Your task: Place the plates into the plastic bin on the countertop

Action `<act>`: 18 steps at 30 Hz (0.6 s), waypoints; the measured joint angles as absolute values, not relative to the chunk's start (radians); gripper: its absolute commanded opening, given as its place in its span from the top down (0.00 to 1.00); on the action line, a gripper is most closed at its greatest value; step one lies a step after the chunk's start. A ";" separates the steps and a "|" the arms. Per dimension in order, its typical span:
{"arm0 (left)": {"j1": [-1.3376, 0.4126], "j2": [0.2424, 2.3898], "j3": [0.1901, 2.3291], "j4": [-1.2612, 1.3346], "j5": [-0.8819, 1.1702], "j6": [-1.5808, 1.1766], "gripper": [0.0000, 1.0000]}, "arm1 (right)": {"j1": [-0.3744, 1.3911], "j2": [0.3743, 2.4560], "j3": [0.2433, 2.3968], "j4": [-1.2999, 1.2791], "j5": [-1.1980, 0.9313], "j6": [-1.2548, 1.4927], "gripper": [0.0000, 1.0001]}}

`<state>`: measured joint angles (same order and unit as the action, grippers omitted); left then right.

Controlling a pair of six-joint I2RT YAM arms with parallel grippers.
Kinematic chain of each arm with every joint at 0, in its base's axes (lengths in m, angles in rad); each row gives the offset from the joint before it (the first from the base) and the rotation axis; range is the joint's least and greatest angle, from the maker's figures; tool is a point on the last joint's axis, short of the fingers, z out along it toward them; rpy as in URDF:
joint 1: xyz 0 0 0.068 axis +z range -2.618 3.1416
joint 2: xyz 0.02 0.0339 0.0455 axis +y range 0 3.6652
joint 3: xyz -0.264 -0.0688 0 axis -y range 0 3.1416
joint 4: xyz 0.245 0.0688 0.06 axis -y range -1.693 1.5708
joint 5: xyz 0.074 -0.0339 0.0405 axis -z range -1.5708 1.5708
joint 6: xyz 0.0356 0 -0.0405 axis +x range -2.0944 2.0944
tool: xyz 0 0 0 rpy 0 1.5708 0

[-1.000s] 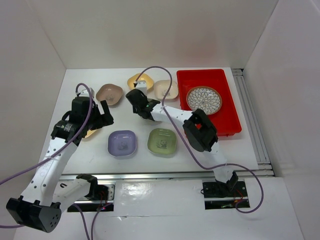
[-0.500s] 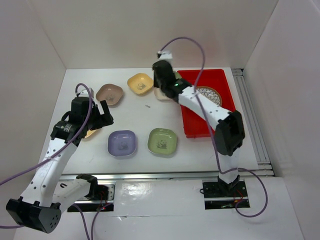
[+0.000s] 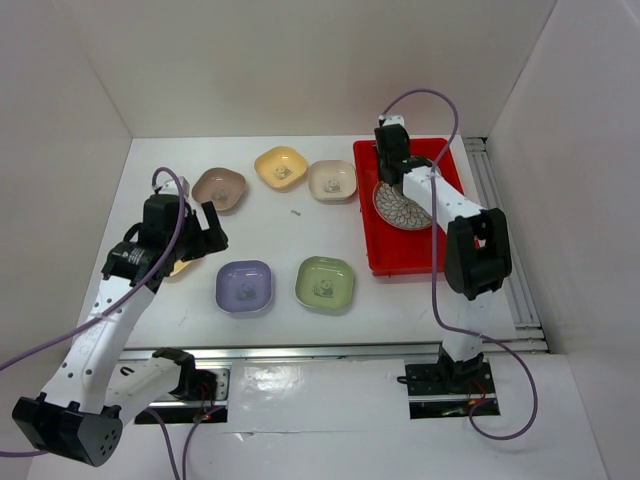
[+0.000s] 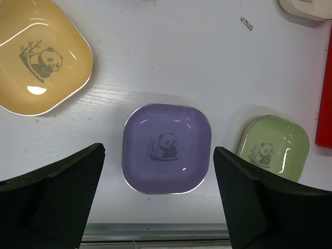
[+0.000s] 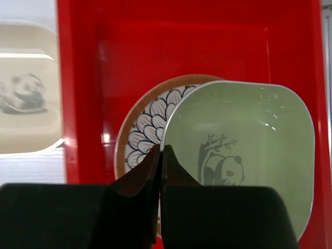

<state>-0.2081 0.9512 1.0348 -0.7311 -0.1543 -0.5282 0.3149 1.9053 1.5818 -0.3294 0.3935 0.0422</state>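
The right fingers (image 5: pixel 137 179) pinch a green plate (image 5: pixel 244 145) by its rim above the round plate (image 5: pixel 140 129) in the red bin (image 5: pixel 78 78), so release should come next; the left fingers (image 4: pixel 62 181) gape over the lavender plate (image 4: pixel 166 148).

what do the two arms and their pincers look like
The left arm and right arm have white links with black joints; a purple cable loops along each. The left pincer and right pincer have black, wedge-shaped fingers.
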 measured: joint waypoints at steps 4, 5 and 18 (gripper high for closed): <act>-0.208 0.951 1.023 -0.733 -0.152 -0.529 0.00 | 0.307 1.989 1.579 -0.329 0.387 -0.015 1.00; -0.208 0.951 1.023 -0.732 -0.152 -0.529 0.00 | 0.306 2.005 1.579 -0.329 0.386 -0.024 1.00; -0.208 0.951 1.023 -0.731 -0.140 -0.527 0.00 | 0.319 2.030 1.528 -0.302 0.382 -0.031 0.00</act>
